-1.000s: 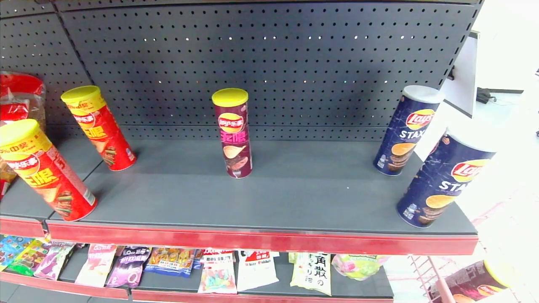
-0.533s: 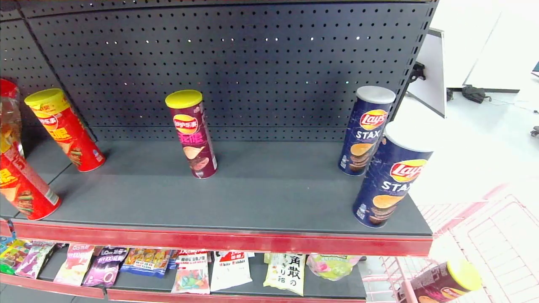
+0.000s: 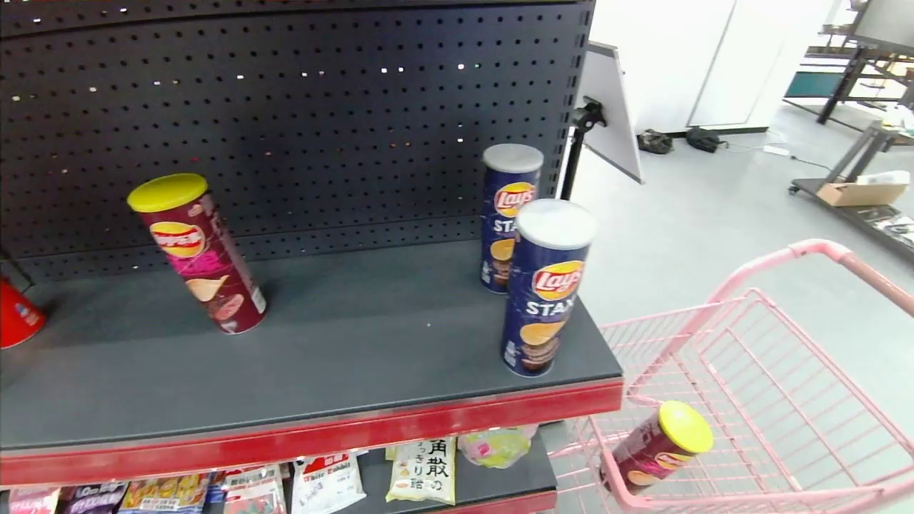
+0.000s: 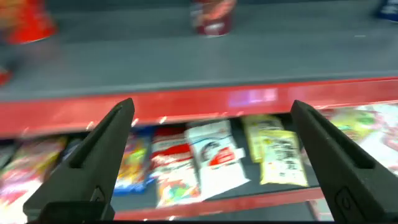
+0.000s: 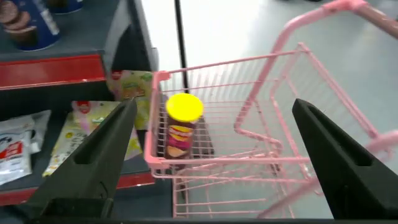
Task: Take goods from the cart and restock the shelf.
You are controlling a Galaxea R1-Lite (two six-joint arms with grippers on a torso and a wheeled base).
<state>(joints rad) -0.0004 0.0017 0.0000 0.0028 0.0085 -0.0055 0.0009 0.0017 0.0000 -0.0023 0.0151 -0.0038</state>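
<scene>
yellow-lidded can [image 3: 660, 446] sits in a corner of the cart [image 3: 814, 248]. right gripper [image 5: 212, 107] near the cart, jaws apart; left gripper [image 4: 211, 104] jaws apart. hazard: the gripper catching the cart's wire wall could topple the can.

Shelf [image 3: 343, 357]: dark grey deck, red front lip. Pegboard back panel [image 3: 285, 107]: near-black, with a regular grid of holes. Shelf can [image 3: 207, 264]: maroon, yellow lid. Front blue can [image 3: 546, 300] and rear blue can [image 3: 508, 214]: navy, pale grey lids. Cart [image 3: 814, 248]: pink wire mesh. Cart can [image 3: 657, 446]: maroon, yellow lid.
</scene>
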